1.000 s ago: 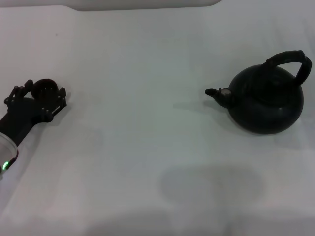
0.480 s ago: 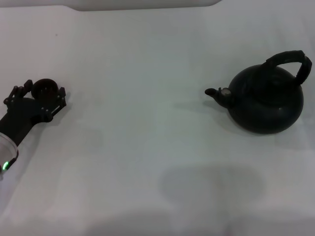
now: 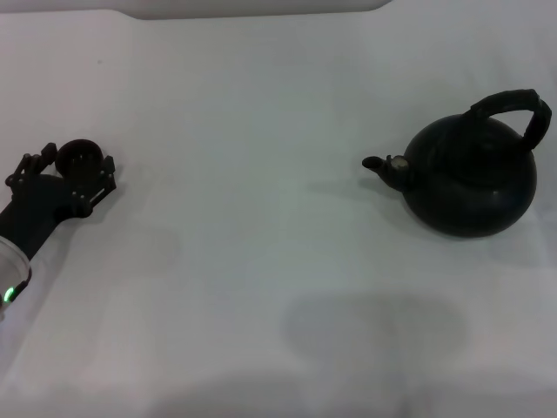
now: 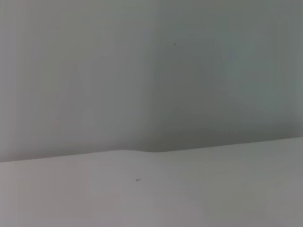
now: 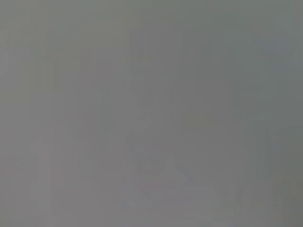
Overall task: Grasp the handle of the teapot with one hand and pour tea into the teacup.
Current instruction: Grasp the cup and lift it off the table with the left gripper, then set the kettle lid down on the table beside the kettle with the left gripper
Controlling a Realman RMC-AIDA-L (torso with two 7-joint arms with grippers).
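At 9 o'clock on the surface (image 3: 261,261) my left hand (image 3: 70,165) is open around the teacup (image 3: 78,157). Teapot (image 3: 470,178) sits well apart toward 3, handle (image 3: 513,104) up; right hand unseen.

We see a white table surface (image 3: 261,131) filling almost the whole head view, evenly lit, with soft grey shadows along its near edge and a broad faint shadow patch (image 3: 374,326) near the middle right. At the far edge, a lighter raised strip (image 3: 252,7) runs across the top of the view. In the left wrist view we see a plain grey wall (image 4: 151,71) meeting the white surface along a slightly wavy line; the right wrist view shows only uniform grey.
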